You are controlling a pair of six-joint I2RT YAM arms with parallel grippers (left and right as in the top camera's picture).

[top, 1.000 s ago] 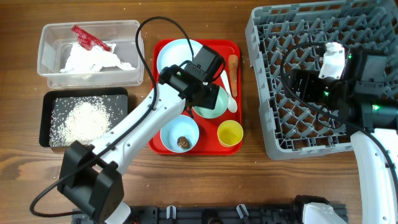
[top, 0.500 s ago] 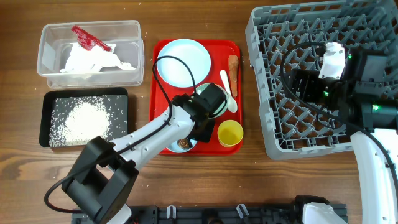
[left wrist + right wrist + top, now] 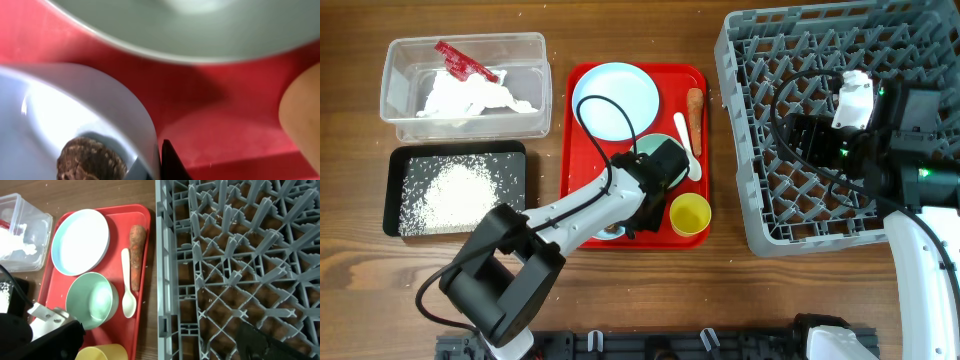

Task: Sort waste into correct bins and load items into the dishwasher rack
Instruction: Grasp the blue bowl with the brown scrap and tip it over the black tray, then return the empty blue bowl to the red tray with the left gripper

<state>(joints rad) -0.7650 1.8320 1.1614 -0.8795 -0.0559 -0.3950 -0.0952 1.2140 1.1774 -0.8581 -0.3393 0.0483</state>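
Left tool (image 3: pixel 628 216) dropped from green bowl (image 3: pixel 92 300) to blue bowl (image 3: pixel 75 115) rim, beside brown lump (image 3: pixel 90 161); its jaws are now shut. Lump disposal likely next.

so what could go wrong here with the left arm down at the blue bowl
1. The left pincer is right at the rim of the blue bowl, and the brown lump sits loose inside. A tilted lift could roll the lump out onto the red tray.
2. The green bowl and yellow cup stand close on either side, so a sideways move could knock them.
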